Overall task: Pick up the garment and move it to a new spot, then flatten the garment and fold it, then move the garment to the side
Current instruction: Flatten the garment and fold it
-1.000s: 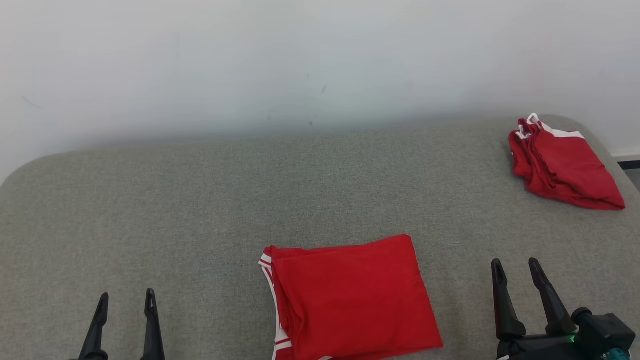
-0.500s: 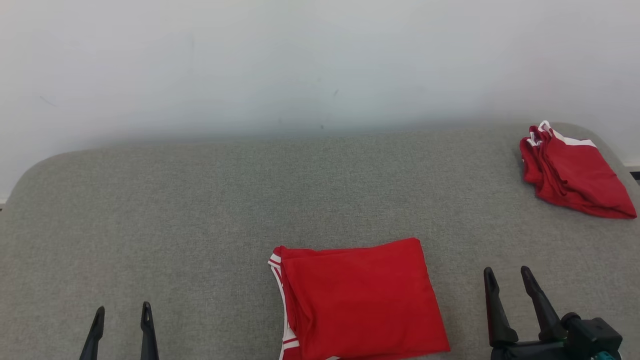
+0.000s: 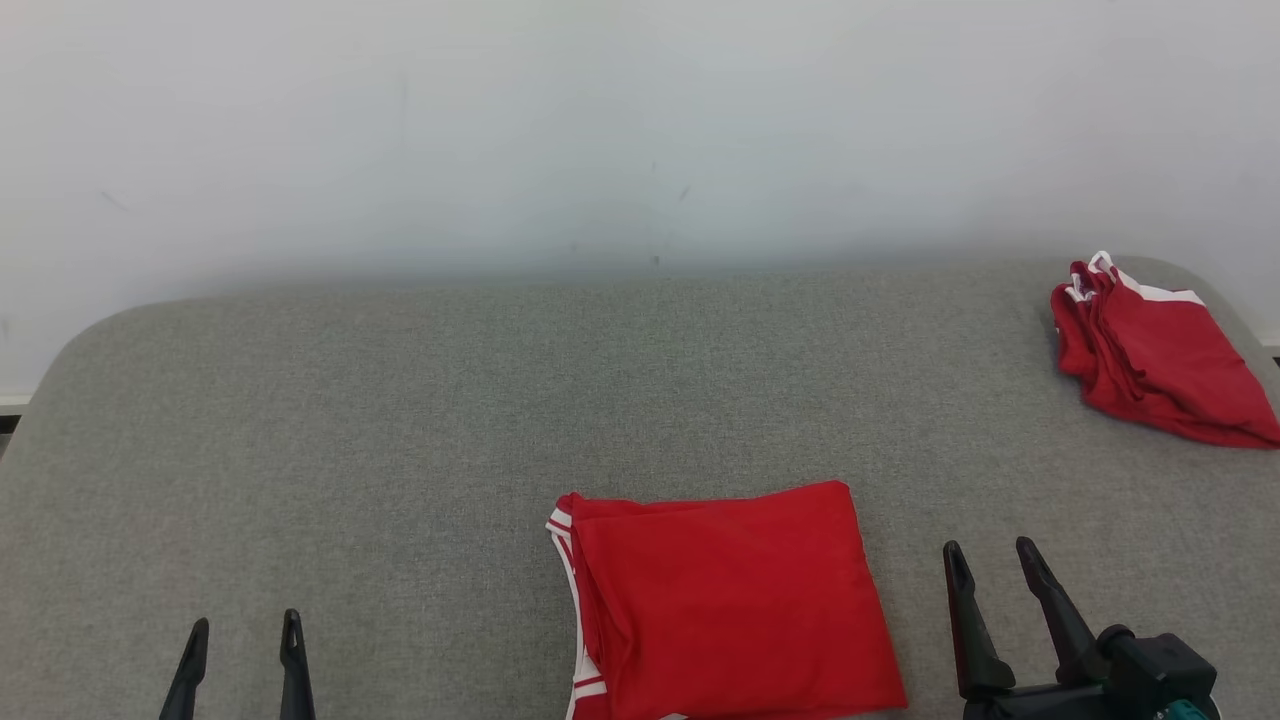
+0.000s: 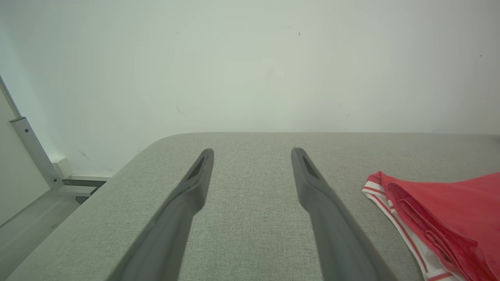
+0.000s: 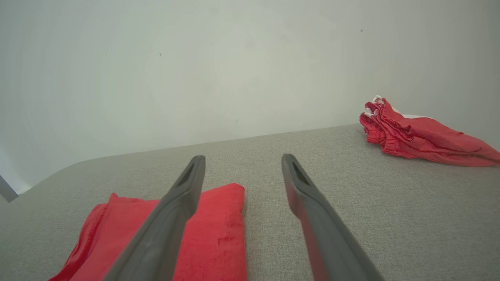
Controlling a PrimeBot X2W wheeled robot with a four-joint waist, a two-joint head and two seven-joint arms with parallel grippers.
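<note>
Folded red garment [image 3: 730, 600] on grey table [image 3: 400, 420], red bundle [image 3: 1160, 350] at far-right corner

Garment [image 3: 730, 600], lower centre: was red, with white-striped trim. Second garment [image 3: 1160, 370], upper right: red, white band. Tabletop [image 3: 400, 430]: flecked grey. Wall [image 3: 600, 120]: white.
</note>
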